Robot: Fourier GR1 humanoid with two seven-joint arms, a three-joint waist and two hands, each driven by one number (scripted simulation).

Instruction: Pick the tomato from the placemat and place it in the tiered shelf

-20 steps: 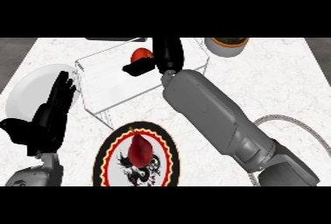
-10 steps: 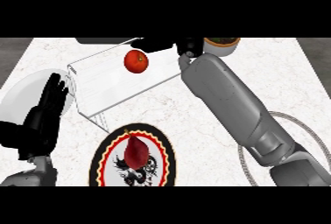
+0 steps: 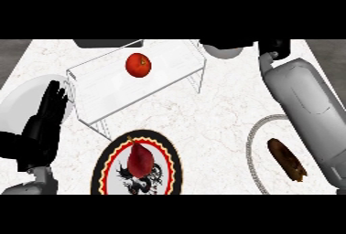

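The red tomato [image 3: 137, 65] rests on the top of the clear tiered shelf [image 3: 111, 93] at the back left, with nothing touching it. My right hand [image 3: 273, 46] shows only partly at the upper right, well away from the tomato, its grey forearm running down the right side. At the left edge my left hand [image 3: 46, 116] rests open, fingers up, beside the shelf. The round placemat [image 3: 162, 157], black with a red and yellow border, lies at the front centre.
A dark red pear [image 3: 140, 160] lies on the placemat. On the right, a rimmed plate [image 3: 252, 151] carries a brown oblong food [image 3: 286, 158]. A white plate [image 3: 19, 98] sits under my left hand. A pale plant pot stands at the back.
My right hand held the tomato over the shelf, let it go there, and has pulled away to the right. The view has shifted, and the right plate now shows.
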